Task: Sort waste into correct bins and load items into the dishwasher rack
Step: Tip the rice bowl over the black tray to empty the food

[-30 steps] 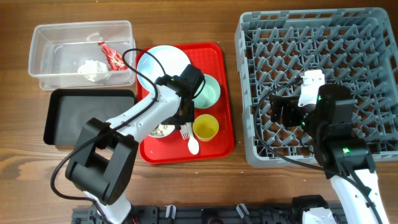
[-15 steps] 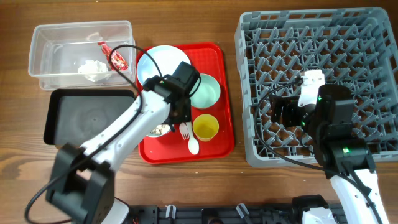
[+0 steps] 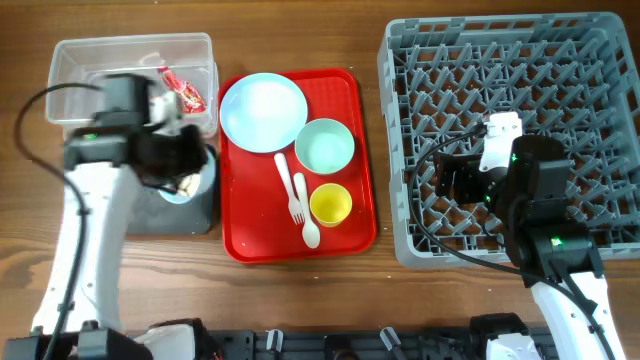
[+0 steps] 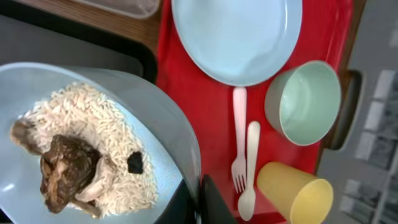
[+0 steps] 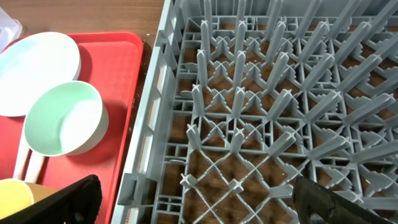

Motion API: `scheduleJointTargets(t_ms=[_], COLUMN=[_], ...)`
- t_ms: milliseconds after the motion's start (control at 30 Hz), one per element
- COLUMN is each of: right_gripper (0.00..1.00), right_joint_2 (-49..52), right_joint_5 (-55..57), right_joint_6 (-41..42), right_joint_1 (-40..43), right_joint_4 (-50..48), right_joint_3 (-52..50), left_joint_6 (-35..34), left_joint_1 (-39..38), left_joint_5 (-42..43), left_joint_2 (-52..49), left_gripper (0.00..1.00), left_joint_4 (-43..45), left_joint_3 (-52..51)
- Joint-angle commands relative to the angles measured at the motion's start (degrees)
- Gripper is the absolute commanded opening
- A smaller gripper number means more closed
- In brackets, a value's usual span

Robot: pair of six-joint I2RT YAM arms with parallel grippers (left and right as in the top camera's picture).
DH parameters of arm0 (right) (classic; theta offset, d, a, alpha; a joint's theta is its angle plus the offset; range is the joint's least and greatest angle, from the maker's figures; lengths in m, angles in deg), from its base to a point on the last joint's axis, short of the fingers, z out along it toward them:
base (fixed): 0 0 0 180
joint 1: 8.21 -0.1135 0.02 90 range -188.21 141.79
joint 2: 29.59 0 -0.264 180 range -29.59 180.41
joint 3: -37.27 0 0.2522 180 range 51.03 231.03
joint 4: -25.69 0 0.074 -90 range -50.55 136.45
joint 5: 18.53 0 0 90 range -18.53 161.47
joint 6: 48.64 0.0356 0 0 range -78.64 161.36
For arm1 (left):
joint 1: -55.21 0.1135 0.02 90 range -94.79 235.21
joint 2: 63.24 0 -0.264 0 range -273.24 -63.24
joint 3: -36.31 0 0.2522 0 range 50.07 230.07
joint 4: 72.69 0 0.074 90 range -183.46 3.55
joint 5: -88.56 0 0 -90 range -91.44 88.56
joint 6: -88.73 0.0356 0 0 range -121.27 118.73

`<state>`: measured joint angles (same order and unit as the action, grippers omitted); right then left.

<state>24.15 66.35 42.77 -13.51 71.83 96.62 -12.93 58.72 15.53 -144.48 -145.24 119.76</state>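
My left gripper (image 4: 199, 200) is shut on the rim of a pale blue bowl (image 4: 74, 124) that holds white rice and brown food scraps (image 4: 68, 171). In the overhead view it holds this bowl (image 3: 185, 185) over the black tray (image 3: 195, 215). The clear tub (image 3: 80, 65) holds the red wrapper (image 3: 183, 92); my arm partly hides the tissue. The red tray (image 3: 350, 90) carries the plate (image 3: 263, 112), the second bowl (image 3: 325, 145), the yellow cup (image 3: 330, 205), the fork (image 3: 286, 185) and the spoon (image 3: 307, 215). My right gripper (image 5: 199, 205) is open and empty over the grey rack (image 3: 520, 70).
The rack (image 5: 261, 124) fills the right side, its left wall close to the red tray's right edge (image 5: 124, 93). The clear tub stands just behind the black tray at the left. Bare wood runs along the front.
My left arm has lifted the bowl of scraps off the red tray and swung it left over the black tray. The fork and spoon are now uncovered. The right arm has not moved.
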Motion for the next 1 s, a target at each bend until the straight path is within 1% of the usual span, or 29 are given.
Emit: scheduleJointTargets(t_ms=[0,33,133,233,333,400,533,800,967], right_gripper=[1.0,1.0,1.0,1.0,1.0,1.0,1.0,1.0,1.0], right_joint_2=[0.0,0.0,0.0,0.0,0.0,0.0,0.0,0.0,0.0], right_joint_5=[-1.0,-1.0,-1.0,-1.0,-1.0,-1.0,-1.0,-1.0,-1.0], right_joint_6=[0.2,0.3,0.3,0.2,0.3,0.3,0.2,0.3,0.2], right_joint_1=[0.3,0.3,0.3,0.3,0.3,0.3,0.3,0.3,0.3], right_joint_4=[-0.1,-0.1,-0.1,-0.1,-0.1,-0.1,-0.1,0.0,0.0], right_joint_3=[1.4,1.4,1.4,1.4,1.4,1.4,1.4,1.4,1.4], left_joint_6=[14.8,16.3,17.5,18.9,19.0,18.9,18.9,18.3,17.2], left_joint_1=[13.2,16.2,22.6,27.1,30.0,31.3,32.3,32.3,32.3], left_joint_5=[25.7,30.4,39.5,47.8,55.3,58.8,65.1,67.3,67.2], left_joint_2=[-4.3,-6.2,-12.2,-18.6,-23.5,-25.4,-25.7,-25.7,-25.7], left_gripper=[0.04,0.04,0.04,0.04,0.04,0.04,0.04,0.04,0.04], left_joint_4=[0.2,0.2,0.2,-0.5,-1.5,-1.5,-4.2,-9.7,-9.8], left_joint_3=[-0.3,-0.4,-0.4,-0.4,-0.4,-0.4,-0.4,-0.4,-0.4])
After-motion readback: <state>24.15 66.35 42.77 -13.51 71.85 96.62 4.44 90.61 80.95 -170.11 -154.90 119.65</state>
